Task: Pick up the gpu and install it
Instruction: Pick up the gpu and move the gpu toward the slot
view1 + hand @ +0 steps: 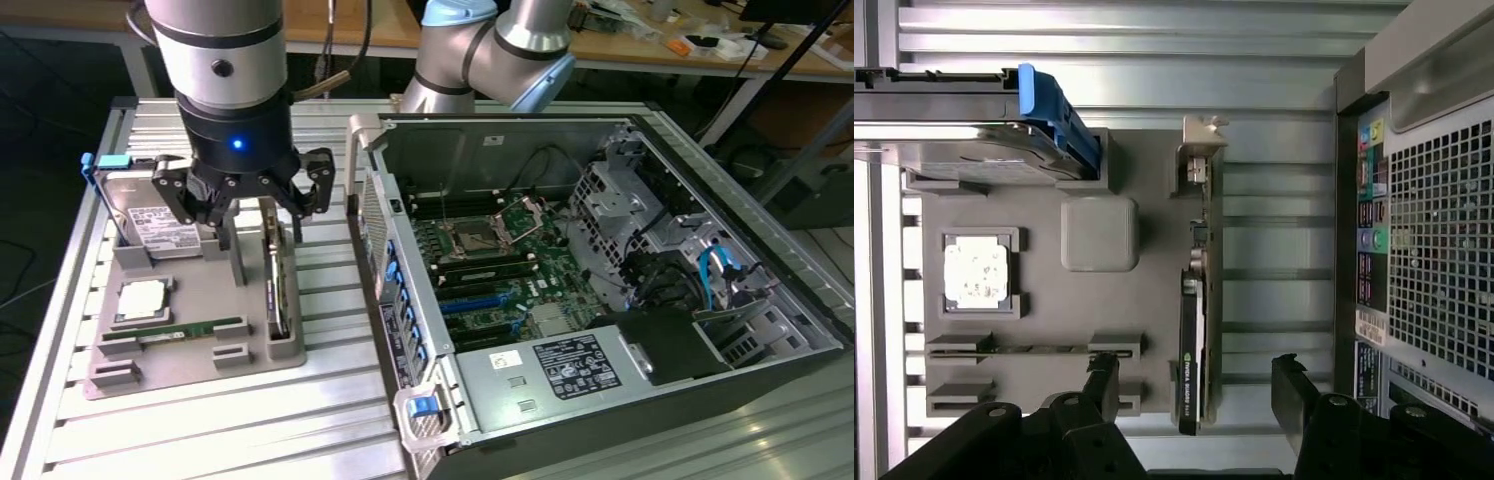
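Note:
The gpu [276, 290] is a thin dark card standing on edge in a slot at the side of the grey holder tray [200, 285] nearest the computer. In the wrist view the gpu [1194, 330] shows its silvery bracket at one end. My gripper [256, 222] hangs just above the card's near half. Its black fingers are open. In the wrist view the gripper [1196, 385] straddles the card, one finger [1104, 385] over the tray and the other finger [1291, 385] over the table slats. Neither touches the card.
The tray [1154, 300] also holds a silver hard drive [147, 215], a CPU [143, 298] and a green memory stick [180, 330]. An open computer case [641, 130] with its motherboard [494, 270] exposed stands at the exterior view's right, close beside the tray.

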Controlling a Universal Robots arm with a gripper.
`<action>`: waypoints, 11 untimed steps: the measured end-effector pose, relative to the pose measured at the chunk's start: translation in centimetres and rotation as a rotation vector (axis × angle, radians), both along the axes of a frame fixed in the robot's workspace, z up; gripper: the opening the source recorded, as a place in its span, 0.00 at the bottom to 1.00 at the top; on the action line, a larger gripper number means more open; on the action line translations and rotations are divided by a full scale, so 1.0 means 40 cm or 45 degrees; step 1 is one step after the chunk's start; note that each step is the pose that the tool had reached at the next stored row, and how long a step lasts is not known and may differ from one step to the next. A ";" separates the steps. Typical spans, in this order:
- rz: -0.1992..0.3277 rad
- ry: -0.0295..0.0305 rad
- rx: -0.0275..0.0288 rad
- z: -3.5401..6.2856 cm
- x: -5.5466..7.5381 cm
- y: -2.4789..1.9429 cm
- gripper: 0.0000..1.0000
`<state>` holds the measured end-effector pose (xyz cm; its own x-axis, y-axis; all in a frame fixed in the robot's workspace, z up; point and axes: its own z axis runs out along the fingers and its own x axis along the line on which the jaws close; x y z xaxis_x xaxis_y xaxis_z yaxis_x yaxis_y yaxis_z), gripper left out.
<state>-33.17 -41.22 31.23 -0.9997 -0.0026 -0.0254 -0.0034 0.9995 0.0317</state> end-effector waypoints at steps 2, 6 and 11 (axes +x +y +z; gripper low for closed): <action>0.000 -0.0001 0.0001 -0.009 0.000 0.000 0.72; 0.000 -0.0001 0.0001 -0.027 0.000 0.000 0.72; 0.000 0.0001 -0.0001 -0.050 0.000 0.000 0.72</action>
